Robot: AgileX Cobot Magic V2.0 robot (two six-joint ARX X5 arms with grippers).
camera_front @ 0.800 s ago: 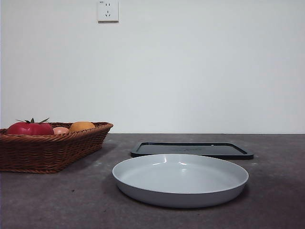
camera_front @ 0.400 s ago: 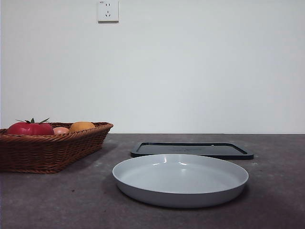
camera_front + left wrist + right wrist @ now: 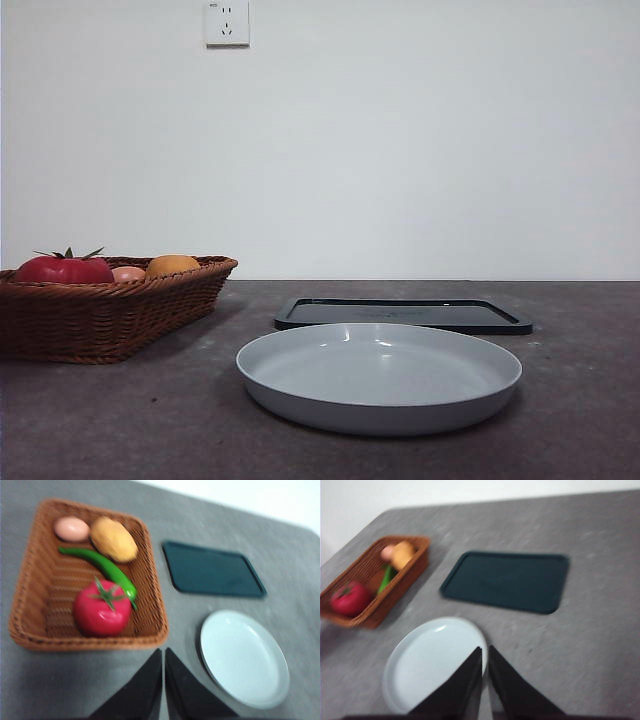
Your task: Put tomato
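- My left pincer (image 3: 163, 680) hangs high over the table, jaws pressed together with only a thin slit between them, pinching nothing. It sits above bare tabletop, between the near rim of the basket (image 3: 150, 639) and the plate (image 3: 243, 657).
- My right pincer (image 3: 485, 677) is likewise pressed together and empty, poised over the edge of the plate (image 3: 432, 660).
- What has changed in the last second: nothing in the front view. Basket, plate and tray sit exactly as they did, and neither arm has entered that view. Both wrist pictures are smeared, so I judge my arms are moving up high, but the task itself has not started.
- The tomato (image 3: 101, 609) lies in the basket at the end nearest my left pincer, calyx up. A green pepper (image 3: 100, 568) lies beside it, its tip seemingly touching the tomato's side. The orange fruit (image 3: 114, 538) and pale pink fruit (image 3: 72, 528) sit at the far end, well apart from it.
- In the front view the tomato (image 3: 64, 268) shows just above the wicker rim.
- Edges: the basket wall is near the tomato on two sides, and the pepper crowds a third. I would have to spread my jaws and come straight down.
- Open room: the plate (image 3: 380, 375) is bare, and so is the dark tray (image 3: 400, 314) behind it; the table between basket and plate is free for carrying.
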